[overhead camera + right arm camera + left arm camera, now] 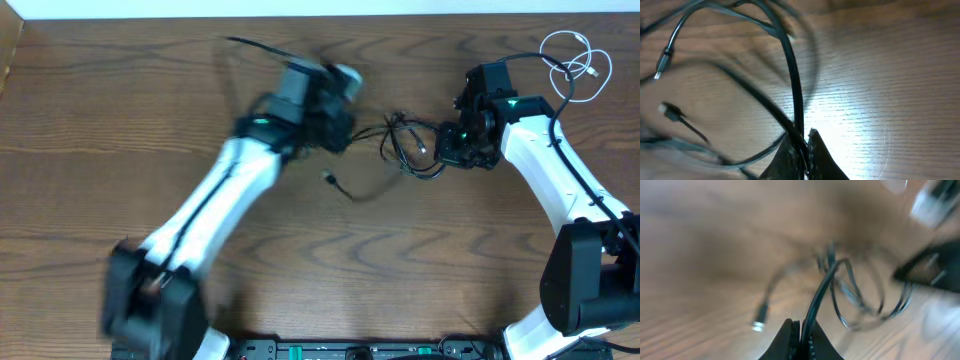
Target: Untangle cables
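Sprawling black cables [412, 150]: bunched on the counter [120, 130] between both tools, long axis left–right, plug end pointing left.
Left tool [801, 332]: clenched on a black strand.
Right tool [802, 150]: clenched on a black strand.
White cable [575, 58]: coiled far right — apart.

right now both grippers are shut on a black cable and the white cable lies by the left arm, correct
Not quite. The white cable lies by the right arm, not the left, coiled apart from the tangle; the overhead view shows it. The rest holds: the left gripper and the right gripper are each shut on a black cable.
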### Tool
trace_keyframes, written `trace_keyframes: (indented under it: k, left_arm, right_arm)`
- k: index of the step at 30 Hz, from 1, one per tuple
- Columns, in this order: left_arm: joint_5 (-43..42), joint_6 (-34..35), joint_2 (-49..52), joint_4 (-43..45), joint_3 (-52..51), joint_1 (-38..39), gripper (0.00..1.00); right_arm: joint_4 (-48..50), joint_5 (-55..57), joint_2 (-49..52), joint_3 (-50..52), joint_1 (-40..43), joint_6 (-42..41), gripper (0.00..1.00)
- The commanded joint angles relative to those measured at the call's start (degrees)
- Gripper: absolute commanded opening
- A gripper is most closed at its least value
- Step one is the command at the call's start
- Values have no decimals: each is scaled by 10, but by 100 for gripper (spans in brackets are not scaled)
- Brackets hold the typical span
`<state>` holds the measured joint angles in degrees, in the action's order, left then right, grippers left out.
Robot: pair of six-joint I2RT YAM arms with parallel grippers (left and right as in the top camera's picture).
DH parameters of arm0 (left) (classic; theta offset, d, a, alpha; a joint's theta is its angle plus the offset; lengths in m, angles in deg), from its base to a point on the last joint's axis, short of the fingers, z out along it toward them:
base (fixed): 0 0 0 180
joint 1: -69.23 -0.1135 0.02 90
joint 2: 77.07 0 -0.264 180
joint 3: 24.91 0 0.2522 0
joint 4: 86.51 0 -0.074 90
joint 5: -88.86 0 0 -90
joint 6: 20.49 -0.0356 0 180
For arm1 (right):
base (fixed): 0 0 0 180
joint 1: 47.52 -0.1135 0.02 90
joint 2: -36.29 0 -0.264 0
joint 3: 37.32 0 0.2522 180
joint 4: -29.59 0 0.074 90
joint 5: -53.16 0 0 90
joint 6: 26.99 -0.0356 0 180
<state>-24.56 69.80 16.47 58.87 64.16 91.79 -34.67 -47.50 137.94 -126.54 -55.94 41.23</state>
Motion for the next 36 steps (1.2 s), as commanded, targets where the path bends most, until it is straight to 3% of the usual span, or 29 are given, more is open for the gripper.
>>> trace_keyframes:
  k: [1, 5, 13, 22, 29, 31, 35, 36]
  left_arm:
    - [21, 106, -95, -17, 16, -42, 7]
    - [21, 132, -197, -22, 16, -89, 7]
    - [24, 144, -298, -14, 16, -162, 7]
    - [27, 162, -304, -27, 16, -215, 8]
    - [-60, 161, -252, -96, 16, -185, 7]
    - [-59, 161, -228, -112, 16, -160, 7]
    - [-59, 146, -178, -115, 16, -94, 7]
    - [-57, 146, -166, -113, 16, -78, 7]
  right_arm:
    - [-1, 24, 4, 4, -2, -16, 1]
    - [9, 42, 10, 24, -1, -24, 1]
    - [58, 43, 37, 96, 5, -33, 1]
    - [73, 30, 40, 115, 16, -29, 1]
    - [89, -116, 28, 101, 16, 52, 7]
    - [89, -143, 12, 95, 16, 63, 12]
    - [73, -148, -61, 87, 19, 64, 40]
    - [67, -147, -88, 87, 23, 64, 50]
